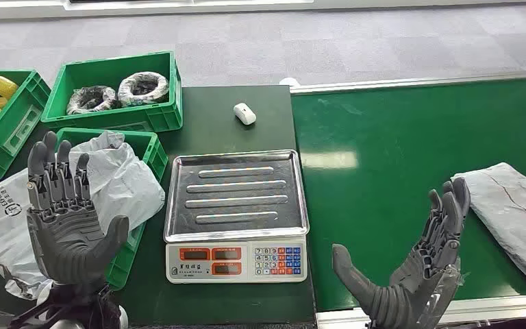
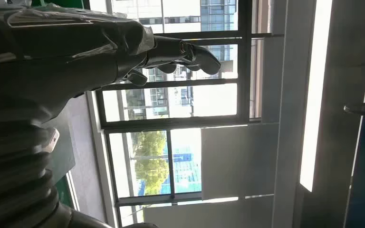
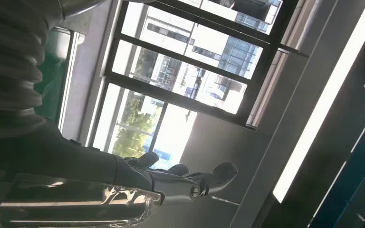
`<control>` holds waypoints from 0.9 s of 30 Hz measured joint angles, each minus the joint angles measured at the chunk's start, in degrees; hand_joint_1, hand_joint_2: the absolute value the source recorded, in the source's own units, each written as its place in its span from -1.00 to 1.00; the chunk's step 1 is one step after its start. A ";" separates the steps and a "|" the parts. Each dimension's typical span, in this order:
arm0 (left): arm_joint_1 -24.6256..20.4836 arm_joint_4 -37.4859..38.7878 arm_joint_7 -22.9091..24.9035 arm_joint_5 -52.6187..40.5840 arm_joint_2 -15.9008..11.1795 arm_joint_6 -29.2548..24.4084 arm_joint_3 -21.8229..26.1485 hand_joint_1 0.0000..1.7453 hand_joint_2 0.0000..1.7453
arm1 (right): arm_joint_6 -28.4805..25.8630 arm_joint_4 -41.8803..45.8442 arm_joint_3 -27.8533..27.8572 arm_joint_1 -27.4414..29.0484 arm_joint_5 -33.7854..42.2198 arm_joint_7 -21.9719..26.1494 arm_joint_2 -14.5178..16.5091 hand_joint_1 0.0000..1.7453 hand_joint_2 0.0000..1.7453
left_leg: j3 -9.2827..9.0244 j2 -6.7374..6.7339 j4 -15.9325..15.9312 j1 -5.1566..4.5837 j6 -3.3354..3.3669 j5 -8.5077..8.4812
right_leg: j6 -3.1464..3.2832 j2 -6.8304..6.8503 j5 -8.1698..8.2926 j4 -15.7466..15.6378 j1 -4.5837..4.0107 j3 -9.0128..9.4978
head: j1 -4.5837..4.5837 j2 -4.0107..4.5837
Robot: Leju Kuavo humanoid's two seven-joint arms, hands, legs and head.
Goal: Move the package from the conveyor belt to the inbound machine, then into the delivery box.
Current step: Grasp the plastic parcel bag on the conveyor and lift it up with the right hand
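A grey plastic-wrapped package (image 1: pixel 514 216) with a red mark lies on the green conveyor belt (image 1: pixel 397 171) at the far right. My right hand (image 1: pixel 411 271) is raised palm-up near the belt's front edge, left of the package and apart from it, fingers spread, holding nothing. My left hand (image 1: pixel 65 216) is lifted upright at the left, fingers apart and empty, in front of a green box (image 1: pixel 152 154) stuffed with grey bags. The scale (image 1: pixel 236 212) with a steel tray stands between the hands. In the wrist views my left hand (image 2: pixel 76 52) and right hand (image 3: pixel 138 185) are seen against windows.
A green crate (image 1: pixel 113 92) with bagged coils stands at the back left, beside another crate (image 1: pixel 3 120) holding yellow coils. A small white object (image 1: pixel 244 113) lies on the dark table behind the scale. Grey floor lies beyond.
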State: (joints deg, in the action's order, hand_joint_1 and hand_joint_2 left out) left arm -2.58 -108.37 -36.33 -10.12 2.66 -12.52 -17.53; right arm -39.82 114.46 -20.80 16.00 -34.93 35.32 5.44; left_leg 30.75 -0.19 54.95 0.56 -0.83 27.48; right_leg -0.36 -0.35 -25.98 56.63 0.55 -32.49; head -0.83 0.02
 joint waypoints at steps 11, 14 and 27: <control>-0.11 -0.02 1.20 -0.22 0.94 0.03 0.04 -1.00 1.00 | 0.00 -0.35 0.51 -0.56 -3.84 -2.38 -0.07 -1.00 1.00 | 0.02 0.00 0.00 0.00 0.00 0.00 | 0.00 0.00 0.00 0.00 0.00 0.00 | 0.00 -0.01; -0.35 -0.02 1.42 -0.11 1.10 0.33 0.09 -1.00 1.00 | 0.00 -0.91 1.71 -1.64 -6.55 -4.18 -0.07 -1.00 1.00 | 0.01 0.00 0.00 0.00 0.00 0.00 | 0.00 0.00 0.00 0.00 0.00 0.01 | -0.01 -0.01; -0.78 0.08 1.60 0.74 1.17 1.76 0.16 -1.00 1.00 | 0.00 -2.67 7.06 -3.96 -19.45 -11.08 0.74 -1.00 1.00 | 0.01 0.01 0.00 0.00 0.00 0.00 | 0.00 0.00 0.00 0.00 0.00 0.00 | -0.01 0.00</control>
State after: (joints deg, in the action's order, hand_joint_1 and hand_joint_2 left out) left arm -3.36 -108.28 -34.73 -9.38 3.82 -10.76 -17.37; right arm -39.82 111.80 -13.74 12.03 -54.38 24.24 6.18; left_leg 30.75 -0.19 54.95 0.56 -0.83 27.48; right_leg -0.36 -0.35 -25.98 56.63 0.55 -32.50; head -0.84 0.02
